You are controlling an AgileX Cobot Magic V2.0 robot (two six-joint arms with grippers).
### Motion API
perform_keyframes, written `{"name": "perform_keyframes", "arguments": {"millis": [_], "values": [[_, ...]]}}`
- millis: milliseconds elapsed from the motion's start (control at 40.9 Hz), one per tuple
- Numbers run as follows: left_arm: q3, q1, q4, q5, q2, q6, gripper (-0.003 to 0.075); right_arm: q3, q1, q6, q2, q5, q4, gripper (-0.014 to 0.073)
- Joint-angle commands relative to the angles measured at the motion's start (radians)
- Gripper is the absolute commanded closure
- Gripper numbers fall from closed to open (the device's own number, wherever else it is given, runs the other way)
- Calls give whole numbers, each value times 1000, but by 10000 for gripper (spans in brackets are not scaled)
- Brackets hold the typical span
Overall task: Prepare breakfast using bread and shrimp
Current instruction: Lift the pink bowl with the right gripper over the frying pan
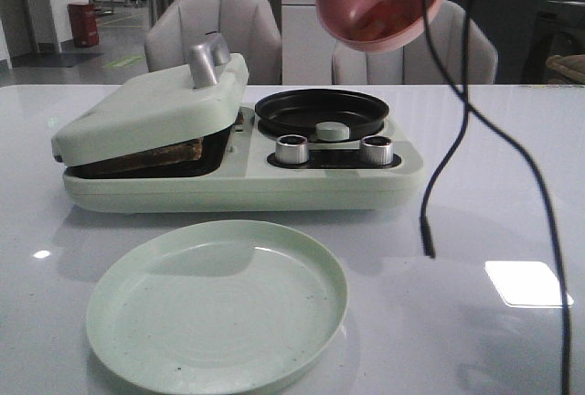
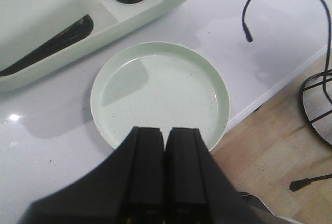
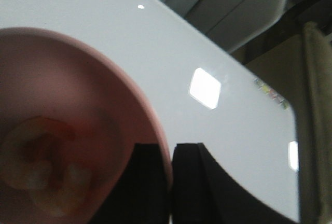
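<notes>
- Bread (image 1: 151, 154): it lies flat in the left bay of the cooker (image 1: 247, 185), under the lid (image 1: 146, 107), which is propped ajar rather than shut. Only a dark crust edge shows in the gap, so I cannot tell how many slices are there.
- Plate (image 1: 110, 308): pale green, on the tabletop (image 1: 494, 230) just in front of the cooker, nothing in it.
- Left hand (image 2: 166, 169): clenched on nothing, fingers pressed together, hanging above the near rim of the plate, well apart from the shrimp.
- Pan (image 1: 322, 110): the round black pan in the cooker's right bay is bare, with two knobs just in front of it.
- Bowl (image 1: 384, 2): pink, held up in the air and tilted, its mouth not turned down toward the pan, which lies below and a little to the left of it.
- Shrimp (image 3: 39, 167): the pale pink pieces sit inside the bowl, blurred in the right wrist view.
- Right hand (image 3: 171, 182): grasping the bowl by its rim, fingers pinched over the wall. It is the nearer arm, and tipping the shrimp out likely hinges on the bowl's mouth sitting over the pan.
- A black cable (image 1: 439, 166) dangles right of the cooker.
</notes>
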Motion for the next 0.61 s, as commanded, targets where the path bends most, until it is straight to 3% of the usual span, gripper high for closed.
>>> {"name": "perform_keyframes", "arguments": {"millis": [0,245,465,587], "values": [[-28,3,-27,-55,-2,-6,619,-46,55,128,-2,30,-332,576],[-28,3,-27,-55,-2,-6,619,-46,155,273,91,165,-713,576],[-28,3,-27,-55,-2,-6,619,-46,208,271,106,232,-879,576],[-28,3,-27,-55,-2,-6,619,-56,217,231,104,262,-879,576]]}}
